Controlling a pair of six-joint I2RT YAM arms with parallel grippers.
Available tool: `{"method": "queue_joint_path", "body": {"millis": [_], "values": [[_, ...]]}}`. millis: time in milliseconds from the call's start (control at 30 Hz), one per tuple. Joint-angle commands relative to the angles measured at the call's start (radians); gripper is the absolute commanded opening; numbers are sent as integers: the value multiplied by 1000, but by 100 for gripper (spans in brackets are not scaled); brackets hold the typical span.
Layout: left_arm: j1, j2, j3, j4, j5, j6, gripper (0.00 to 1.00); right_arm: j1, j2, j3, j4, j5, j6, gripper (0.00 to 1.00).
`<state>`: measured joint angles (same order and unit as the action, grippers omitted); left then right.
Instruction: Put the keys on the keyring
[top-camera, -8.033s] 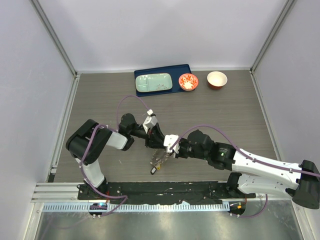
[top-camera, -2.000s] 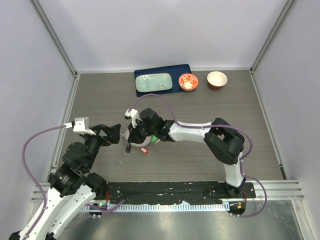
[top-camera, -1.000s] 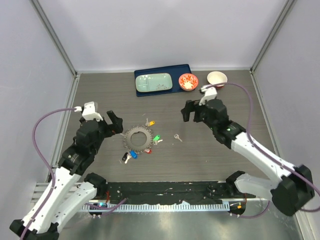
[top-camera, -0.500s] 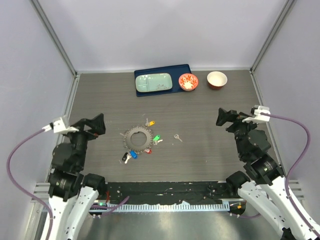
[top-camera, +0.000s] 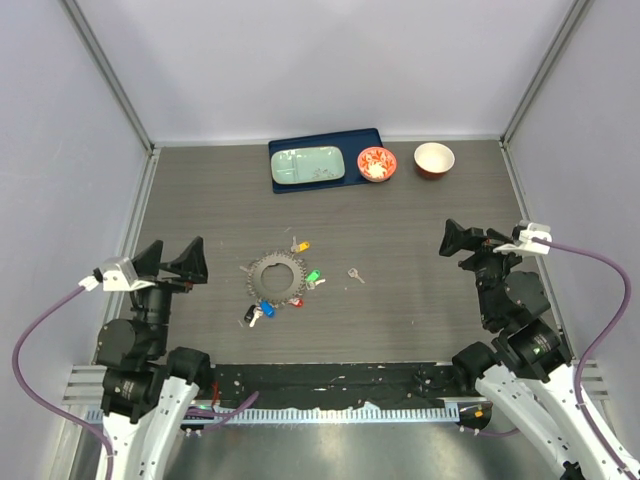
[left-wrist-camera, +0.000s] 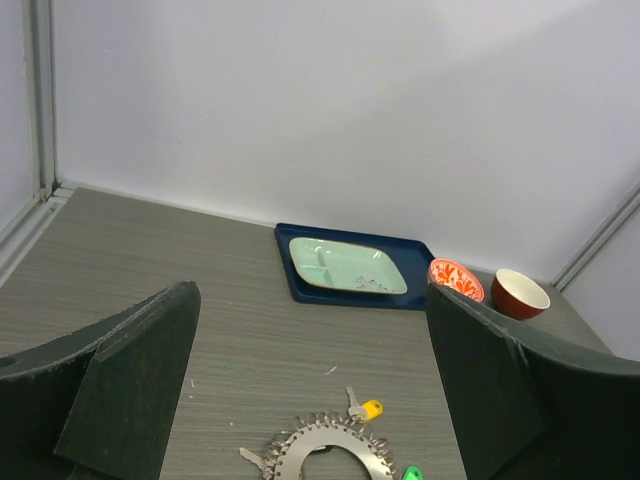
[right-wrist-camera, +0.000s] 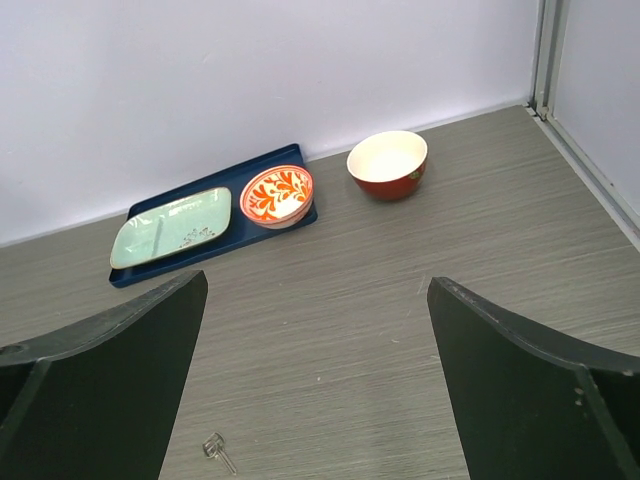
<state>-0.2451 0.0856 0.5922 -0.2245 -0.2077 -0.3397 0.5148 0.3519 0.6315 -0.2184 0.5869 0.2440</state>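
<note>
The keyring (top-camera: 275, 275), a flat grey toothed ring, lies on the table's middle, and its upper half shows low in the left wrist view (left-wrist-camera: 325, 455). Around its rim sit keys with yellow (top-camera: 301, 245), green (top-camera: 313, 277), red (top-camera: 296, 302) and blue (top-camera: 266, 310) heads. A plain silver key (top-camera: 355, 275) lies alone to the right, also low in the right wrist view (right-wrist-camera: 215, 450). My left gripper (top-camera: 172, 258) hangs open well left of the ring. My right gripper (top-camera: 474, 243) hangs open far to the right. Neither holds anything.
At the back stands a blue tray (top-camera: 352, 140) carrying a pale green plate (top-camera: 308, 165) and a red-and-white patterned bowl (top-camera: 377, 164). A red bowl (top-camera: 434, 159) sits beside it on the table. Walls close in both sides and the back.
Over the last second both arms have pulled back from the middle toward their own sides and the near edge. Ring and keys lie where they were.
</note>
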Motion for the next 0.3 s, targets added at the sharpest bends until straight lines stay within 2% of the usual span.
{"method": "queue_joint_path", "body": {"millis": [0, 267], "values": [[24, -17, -22, 51, 33, 22, 99, 1, -5, 8, 36, 8, -14, 100], [36, -6, -22, 45, 27, 21, 100, 1, -14, -7, 59, 10, -15, 100]]}}
